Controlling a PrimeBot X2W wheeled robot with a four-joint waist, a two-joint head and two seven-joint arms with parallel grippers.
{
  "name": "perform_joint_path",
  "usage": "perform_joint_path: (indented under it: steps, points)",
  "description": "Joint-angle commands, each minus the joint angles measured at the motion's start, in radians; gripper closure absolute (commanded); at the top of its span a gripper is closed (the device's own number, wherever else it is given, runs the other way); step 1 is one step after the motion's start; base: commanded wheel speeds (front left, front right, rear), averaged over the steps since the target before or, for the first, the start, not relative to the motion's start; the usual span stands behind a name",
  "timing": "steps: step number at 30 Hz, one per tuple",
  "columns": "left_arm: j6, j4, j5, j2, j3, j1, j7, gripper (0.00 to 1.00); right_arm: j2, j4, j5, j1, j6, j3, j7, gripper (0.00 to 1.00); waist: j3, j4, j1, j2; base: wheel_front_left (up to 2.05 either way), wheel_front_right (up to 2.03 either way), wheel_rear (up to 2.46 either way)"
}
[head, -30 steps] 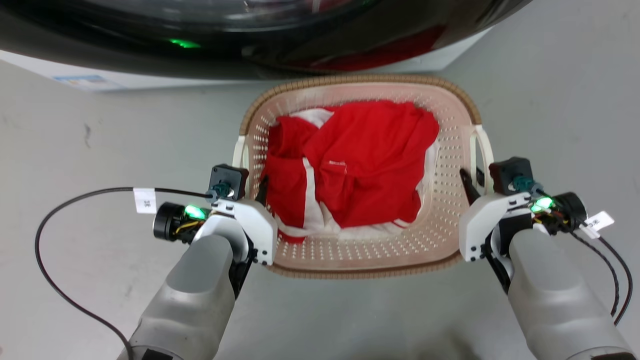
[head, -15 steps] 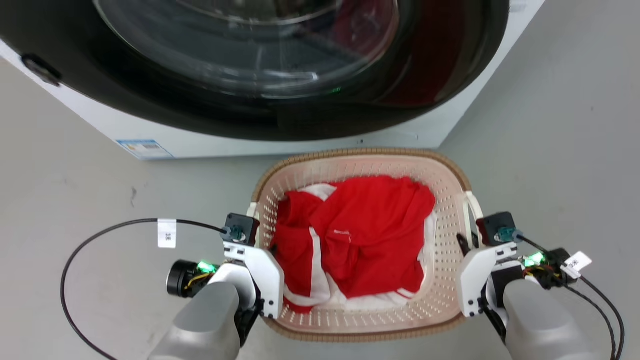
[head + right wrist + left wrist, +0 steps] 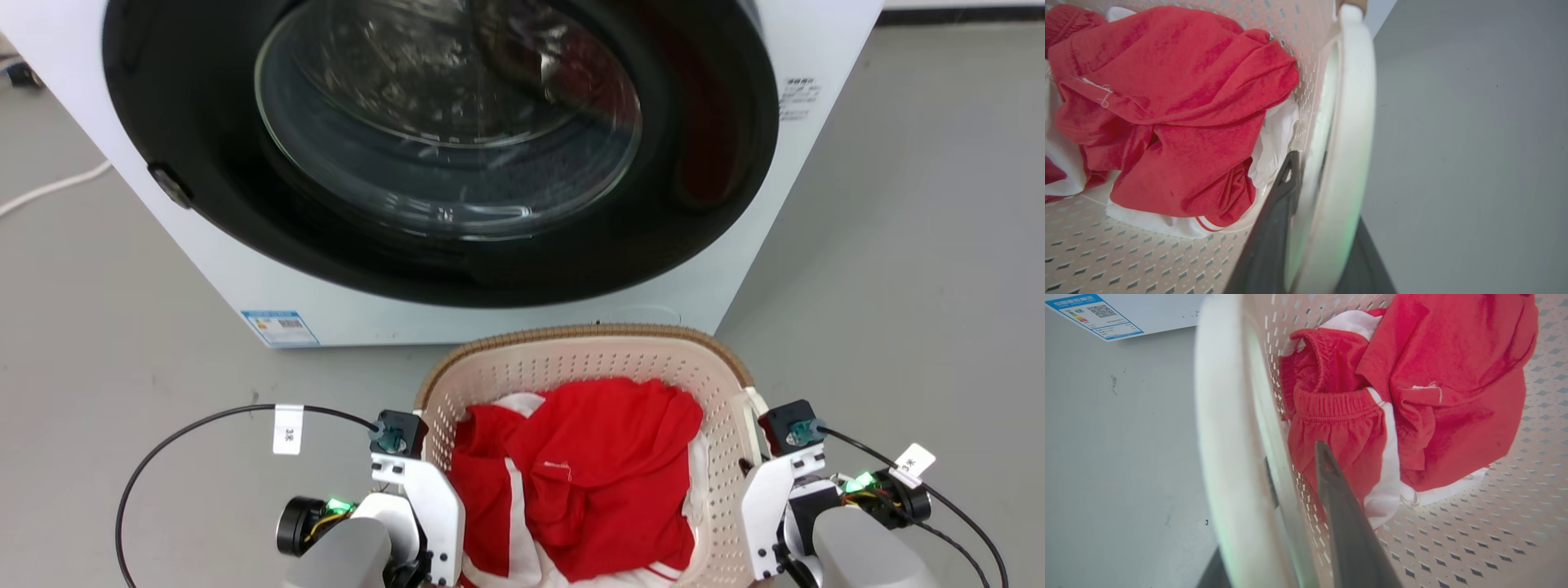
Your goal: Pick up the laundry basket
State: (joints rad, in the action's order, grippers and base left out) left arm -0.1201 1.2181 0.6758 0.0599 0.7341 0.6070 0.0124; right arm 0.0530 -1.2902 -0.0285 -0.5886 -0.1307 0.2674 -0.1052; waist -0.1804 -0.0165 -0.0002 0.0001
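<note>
The laundry basket (image 3: 584, 336), cream perforated plastic with a brown woven rim, sits low in the head view with red and white clothes (image 3: 588, 482) inside. My left gripper (image 3: 430, 457) is at its left side and my right gripper (image 3: 755, 461) at its right side. In the left wrist view the white left handle (image 3: 1220, 437) stands between the two dark fingers of my left gripper (image 3: 1274, 498), one finger (image 3: 1339, 506) inside the basket. In the right wrist view my right gripper (image 3: 1323, 196) is shut likewise on the right handle (image 3: 1351, 122).
A white front-loading washer (image 3: 735, 269) with a closed dark glass door (image 3: 449, 131) stands just behind the basket. Grey floor (image 3: 898, 245) lies on both sides. A white cord (image 3: 49, 188) runs over the floor at the far left. Black cables loop from both wrists.
The whole head view has shifted: the camera has moved and far more of the washer shows. Basket and both grippers sit lower in the picture, still together, grip unchanged.
</note>
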Motion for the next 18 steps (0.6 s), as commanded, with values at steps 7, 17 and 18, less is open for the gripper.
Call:
perform_joint_path:
  steps: [7, 17, 18]
  points:
    - [-0.018, 0.002, 0.040, -0.015, 0.050, -0.032, 0.033, 1.00, -0.006, 0.004, -0.060, 0.041, 0.000, 0.075, 0.043, 1.00, 0.092, -0.004, 0.0002, -0.0001, 0.00, 0.00, 0.00]
    - [-0.018, 0.007, 0.094, -0.002, 0.099, -0.065, 0.055, 1.00, -0.006, 0.003, -0.130, 0.077, -0.001, 0.154, 0.080, 1.00, 0.159, -0.003, 0.0002, -0.0001, 0.00, 0.00, 0.00]
    - [-0.018, 0.007, 0.099, -0.002, 0.103, -0.067, 0.057, 1.00, -0.006, 0.003, -0.133, 0.078, -0.001, 0.158, 0.082, 1.00, 0.162, -0.004, 0.0002, -0.0001, 0.00, 0.00, 0.00]
